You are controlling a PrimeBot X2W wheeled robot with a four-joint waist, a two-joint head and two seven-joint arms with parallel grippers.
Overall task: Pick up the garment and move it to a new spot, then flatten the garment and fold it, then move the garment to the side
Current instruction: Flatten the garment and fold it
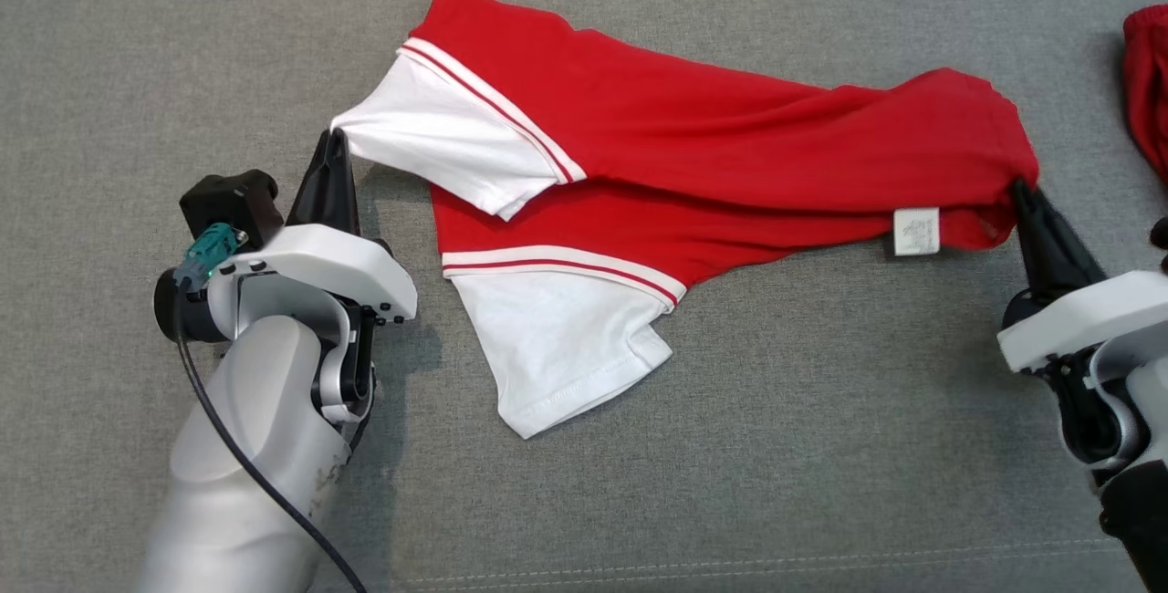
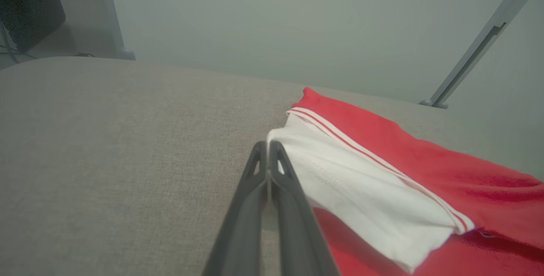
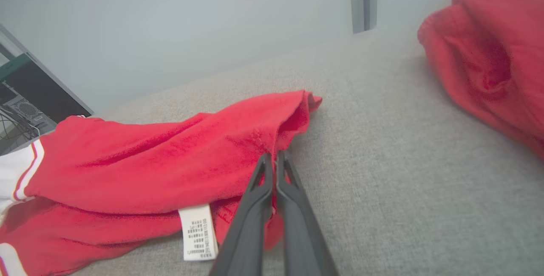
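One rumpled red cotton T-shirt (image 1: 730, 146), two white sleeves (image 1: 456, 132); left gripper (image 1: 333, 141) clamps a sleeve tip, right gripper (image 1: 1022, 190) pinches the hem (image 1: 1008, 155).

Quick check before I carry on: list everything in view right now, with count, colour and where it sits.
shirt: one, red with white sleeves, lying across the middle of the surface
label: one, white, on the shirt's hem near its right end
cloth: one, red, bunched at the right edge of the head view, apart from the shirt
surface: one, grey fabric, under everything
posts: at least two, grey metal, behind the surface
left gripper: one, dark fingers, shut on the tip of the shirt's upper white sleeve
right gripper: one, dark fingers, shut on the shirt's red hem at its right end
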